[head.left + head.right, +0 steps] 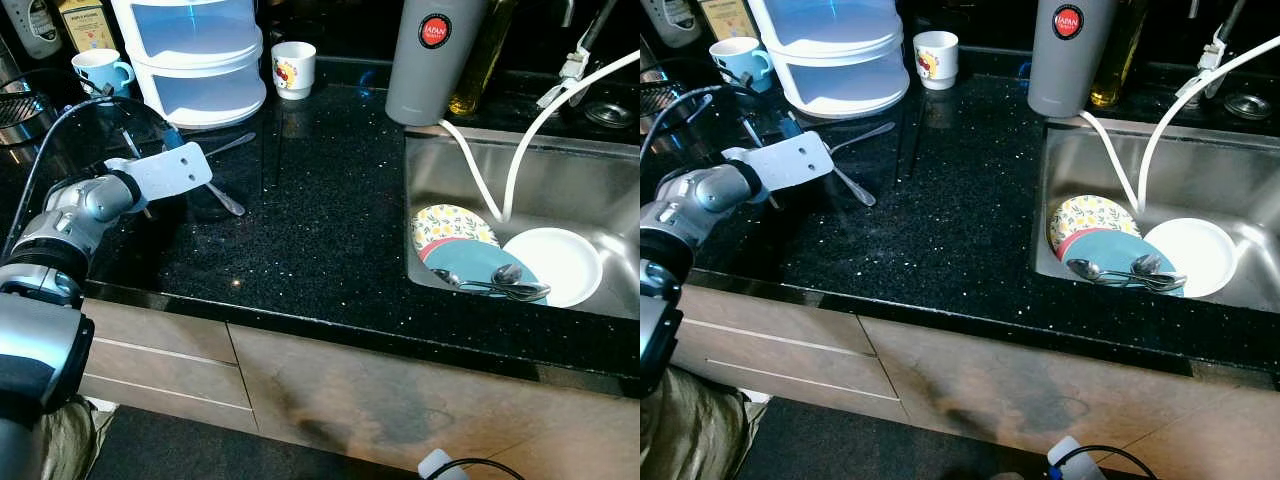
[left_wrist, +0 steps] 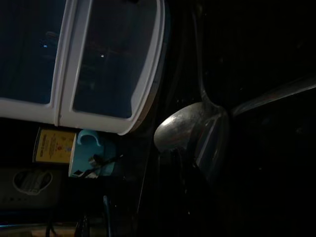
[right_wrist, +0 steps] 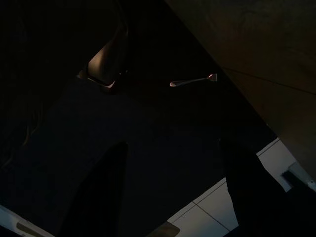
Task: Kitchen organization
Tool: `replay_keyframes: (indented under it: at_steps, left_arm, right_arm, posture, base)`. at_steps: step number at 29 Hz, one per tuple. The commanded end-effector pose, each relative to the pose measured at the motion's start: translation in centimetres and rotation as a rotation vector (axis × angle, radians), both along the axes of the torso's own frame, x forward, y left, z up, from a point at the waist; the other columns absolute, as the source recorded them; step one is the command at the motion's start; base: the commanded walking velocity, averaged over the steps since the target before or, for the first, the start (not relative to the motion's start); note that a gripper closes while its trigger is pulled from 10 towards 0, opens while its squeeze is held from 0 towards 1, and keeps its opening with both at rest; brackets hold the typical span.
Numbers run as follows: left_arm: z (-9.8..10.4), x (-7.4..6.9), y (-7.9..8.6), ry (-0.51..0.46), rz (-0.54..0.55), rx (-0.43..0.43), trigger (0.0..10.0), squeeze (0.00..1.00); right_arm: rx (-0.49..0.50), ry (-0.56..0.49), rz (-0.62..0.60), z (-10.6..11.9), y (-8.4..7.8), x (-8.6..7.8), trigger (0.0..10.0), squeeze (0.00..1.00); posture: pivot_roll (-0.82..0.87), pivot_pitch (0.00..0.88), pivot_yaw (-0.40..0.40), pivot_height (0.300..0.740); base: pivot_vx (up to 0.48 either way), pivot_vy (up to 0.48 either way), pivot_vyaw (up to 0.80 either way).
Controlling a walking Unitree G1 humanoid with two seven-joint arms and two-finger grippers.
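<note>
Black counter (image 1: 320,240) stretched before me; my left gripper (image 2: 197,163) hovered over spoons (image 1: 222,196) at nine o'clock, fingers' spread unclear — I feared knocking them.

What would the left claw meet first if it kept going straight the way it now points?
Most likely the spoon bowl lying on the black counter, directly ahead of the left claw; the white-framed container lies beyond. Depth is hard to judge in this dark view.

Your head cameras look down on one shared black speckled stone countertop (image 1: 320,210).
Your left wrist camera sits close above a shiny metal spoon (image 2: 190,131).
</note>
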State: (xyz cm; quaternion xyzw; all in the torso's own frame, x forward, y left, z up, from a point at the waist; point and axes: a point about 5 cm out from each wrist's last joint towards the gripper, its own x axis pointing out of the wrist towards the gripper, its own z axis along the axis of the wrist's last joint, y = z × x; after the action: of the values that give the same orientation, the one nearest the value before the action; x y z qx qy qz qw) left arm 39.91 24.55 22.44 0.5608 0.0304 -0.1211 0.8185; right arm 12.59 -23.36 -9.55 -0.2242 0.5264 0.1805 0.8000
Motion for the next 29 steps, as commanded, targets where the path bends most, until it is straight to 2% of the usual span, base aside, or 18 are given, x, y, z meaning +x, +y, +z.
replay_keyframes:
  at_steps: [1, 2, 3, 6, 10, 13, 15, 19, 22, 24, 25, 26, 28, 29]
  left_arm:
    - [-1.0, -0.3, 0.8, 0.046, 0.045, -0.024, 4.0, 0.91]
    - [-0.7, -0.2, 0.8, 0.046, 0.049, -0.092, 9.2, 1.0]
    - [-0.5, -0.1, 0.6, 0.054, 0.042, -0.148, 10.0, 1.0]
    - [-0.3, -0.1, 0.4, 0.069, 0.029, -0.195, 10.0, 1.0]
    - [-0.3, 0.0, 0.3, 0.142, 0.02, -0.246, 10.0, 1.0]
    - [-0.4, -0.1, 0.1, 0.21, 0.003, -0.363, 10.0, 1.0]
    - [-0.4, -0.1, 0.0, 0.221, -0.011, -0.392, 10.0, 1.0]
    - [1.3, 0.3, -1.3, 0.222, -0.111, -0.505, 10.0, 1.0]
    - [1.9, 0.4, -1.9, 0.231, -0.148, -0.529, 10.0, 1.0]
    - [2.2, 0.4, -2.7, 0.303, -0.216, -0.567, 10.0, 1.0]
    - [2.2, 0.4, -2.7, 0.303, -0.216, -0.567, 10.0, 1.0]
    - [2.2, 0.1, -3.5, 0.393, -0.296, -0.592, 10.0, 1.0]
    - [2.0, -0.1, -4.0, 0.47, -0.345, -0.59, 10.0, 1.0]
    - [2.0, -0.1, -4.0, 0.47, -0.345, -0.59, 10.0, 1.0]
  right_arm:
    - [-0.006, 0.003, 0.006, 0.0, -0.2, -0.1, 10.0, 0.0]
    - [-0.007, 0.003, 0.007, 0.0, -0.2, -0.1, 10.0, 0.0]
    - [-0.007, 0.003, 0.007, 0.0, -0.2, -0.1, 10.0, 0.0]
    - [-0.007, 0.003, 0.008, 0.0, -0.2, -0.1, 10.0, 0.0]
    - [-0.006, 0.002, 0.008, 0.0, -0.2, 0.0, 10.0, 0.0]
    - [-0.006, 0.002, 0.008, 0.1, -0.2, -0.1, 10.0, 0.0]
    - [-0.006, 0.002, 0.008, 0.1, -0.2, -0.1, 10.0, 0.0]
    - [-0.006, 0.003, 0.01, 0.1, -0.3, -0.1, 10.0, 0.0]
    - [-0.007, 0.003, 0.011, 0.1, -0.3, 0.0, 10.0, 0.0]
    - [-0.007, 0.004, 0.012, 0.1, -0.3, 0.0, 10.0, 0.0]
    - [-0.007, 0.004, 0.012, 0.1, -0.3, 0.0, 10.0, 0.0]
    - [-0.006, 0.004, 0.013, 0.1, -0.3, 0.0, 10.0, 0.0]
    - [-0.006, 0.005, 0.013, 0.1, -0.3, 0.0, 10.0, 0.0]
    - [-0.006, 0.005, 0.013, 0.1, -0.3, 0.0, 10.0, 0.0]
  posture:
    - [-0.12, 0.114, -0.012, 0.74]
    - [-0.12, 0.116, -0.013, 0.74]
    - [-0.11, 0.116, -0.014, 0.74]
    - [-0.11, 0.117, -0.014, 0.74]
    - [-0.11, 0.119, -0.011, 0.74]
    - [-0.11, 0.119, -0.01, 0.74]
    - [-0.11, 0.119, -0.01, 0.74]
    - [-0.11, 0.122, -0.015, 0.74]
    - [-0.1, 0.12, -0.015, 0.74]
    - [-0.1, 0.119, -0.015, 0.74]
    - [-0.1, 0.119, -0.015, 0.74]
    - [-0.1, 0.12, -0.014, 0.74]
    - [-0.1, 0.119, -0.014, 0.74]
    - [-0.1, 0.119, -0.014, 0.74]
  base:
    - [0.0, 0.0, 0.0]
    - [0.0, 0.0, 0.0]
    - [0.0, 0.0, 0.0]
    - [0.0, 0.0, 0.0]
    - [0.0, 0.0, 0.0]
    - [0.0, 0.0, 0.0]
    - [0.0, 0.0, 0.0]
    - [0.0, 0.0, 0.0]
    - [0.0, 0.0, 0.0]
    - [0.0, 0.0, 0.0]
    - [0.0, 0.0, 0.0]
    - [0.0, 0.0, 0.0]
    - [0.0, 0.0, 0.0]
    - [0.0, 0.0, 0.0]
